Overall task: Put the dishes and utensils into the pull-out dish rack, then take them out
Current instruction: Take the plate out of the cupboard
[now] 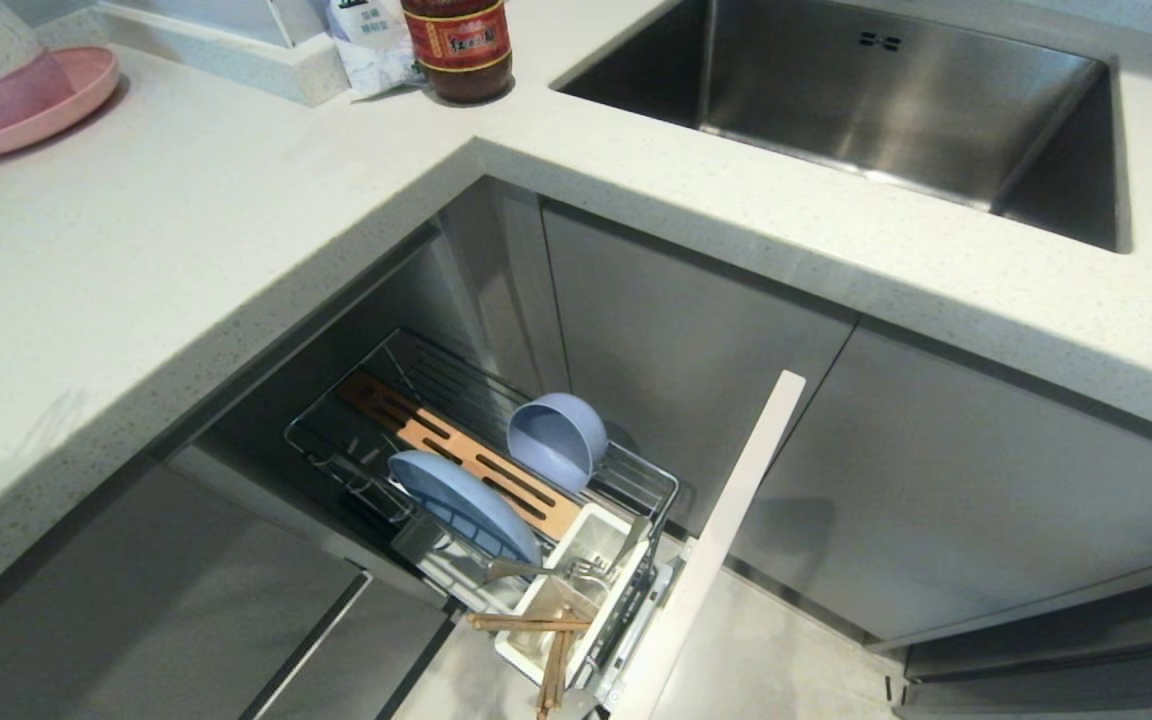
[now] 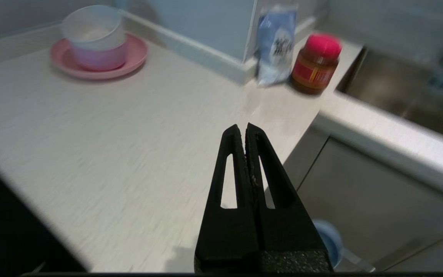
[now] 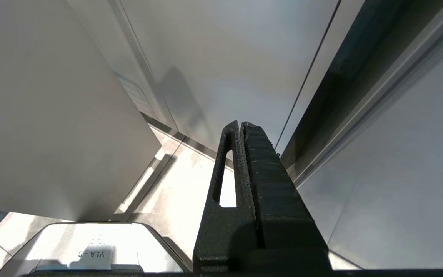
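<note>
A pale speckled L-shaped worktop carried a steel sink at 1 o'clock. The pull-out dish rack below held one plate, one bowl, one fork, about four chopsticks. Left gripper and right gripper: both closed, empty.

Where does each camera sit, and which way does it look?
Head view: high up, looking down at the counter, sink and pulled-out rack; no arm shows.
Left wrist view: behind the shut left pincer, above the counter, facing the pink plate and jar.
Right wrist view: behind the shut right pincer, low, facing cabinet fronts and floor.
Shared: head and left wrist views both show the pink plate, jar and sink.
</note>
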Motion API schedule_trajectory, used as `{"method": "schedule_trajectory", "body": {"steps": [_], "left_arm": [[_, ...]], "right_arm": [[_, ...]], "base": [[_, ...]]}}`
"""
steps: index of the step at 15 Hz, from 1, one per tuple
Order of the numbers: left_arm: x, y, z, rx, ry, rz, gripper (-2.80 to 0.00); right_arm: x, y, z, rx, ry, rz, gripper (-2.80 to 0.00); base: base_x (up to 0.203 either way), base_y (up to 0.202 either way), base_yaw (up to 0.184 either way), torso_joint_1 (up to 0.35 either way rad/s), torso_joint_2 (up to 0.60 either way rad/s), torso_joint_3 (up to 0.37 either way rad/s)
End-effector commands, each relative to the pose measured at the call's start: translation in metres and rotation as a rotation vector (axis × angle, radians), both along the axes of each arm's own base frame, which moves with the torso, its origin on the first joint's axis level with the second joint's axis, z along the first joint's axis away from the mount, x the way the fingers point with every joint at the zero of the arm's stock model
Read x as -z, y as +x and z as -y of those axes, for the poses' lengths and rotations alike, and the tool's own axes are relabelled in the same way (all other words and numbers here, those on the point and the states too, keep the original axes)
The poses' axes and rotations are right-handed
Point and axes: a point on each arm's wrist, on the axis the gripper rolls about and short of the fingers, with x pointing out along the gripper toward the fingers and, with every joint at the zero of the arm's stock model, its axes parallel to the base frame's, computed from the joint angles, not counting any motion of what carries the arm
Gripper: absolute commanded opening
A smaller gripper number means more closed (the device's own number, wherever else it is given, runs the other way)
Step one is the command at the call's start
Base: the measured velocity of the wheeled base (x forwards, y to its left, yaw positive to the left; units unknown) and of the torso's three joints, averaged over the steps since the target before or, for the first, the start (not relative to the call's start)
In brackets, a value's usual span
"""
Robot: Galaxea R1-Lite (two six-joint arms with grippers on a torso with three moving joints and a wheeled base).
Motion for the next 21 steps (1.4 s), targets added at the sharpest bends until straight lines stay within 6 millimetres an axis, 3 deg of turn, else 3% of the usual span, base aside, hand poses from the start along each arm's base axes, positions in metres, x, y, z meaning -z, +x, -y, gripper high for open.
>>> {"method": "schedule_trajectory", "body": {"steps": [1,3,6,10,14,21], "left_arm": [[-0.043,0.073,0.003,0.08,-0.135,-0.089,-2.8],[-0.047,0.097,0.01,0.209,-0.311,-0.139,-2.8],[-0.04,0.119,0.028,0.319,-0.371,-0.232,-2.8],[-0.025,0.125,0.067,0.384,-0.41,-0.327,-2.8],[0.009,0.147,0.124,0.34,-0.418,-0.443,-2.8],[0.08,0.187,0.188,0.17,-0.371,-0.668,-2.8]], "right_arm": [[0.0,0.0,0.0,0.0,0.0,0.003,-2.8],[0.0,0.0,0.0,0.0,0.0,0.002,-2.8],[0.0,0.0,0.0,0.0,0.0,0.003,-2.8],[0.0,0.0,0.0,0.0,0.0,0.001,-2.8],[0.0,0.0,0.0,-0.001,0.0,0.003,-2.8],[0.0,0.0,0.0,0.0,0.0,0.003,-2.8]], "base": [[0.0,0.0,0.0,0.0,0.0,0.0],[0.0,0.0,0.0,0.0,0.0,0.0],[0.0,0.0,0.0,0.0,0.0,0.0],[0.0,0.0,0.0,0.0,0.0,0.0],[0.0,0.0,0.0,0.0,0.0,0.0],[0.0,0.0,0.0,0.0,0.0,0.0]]}}
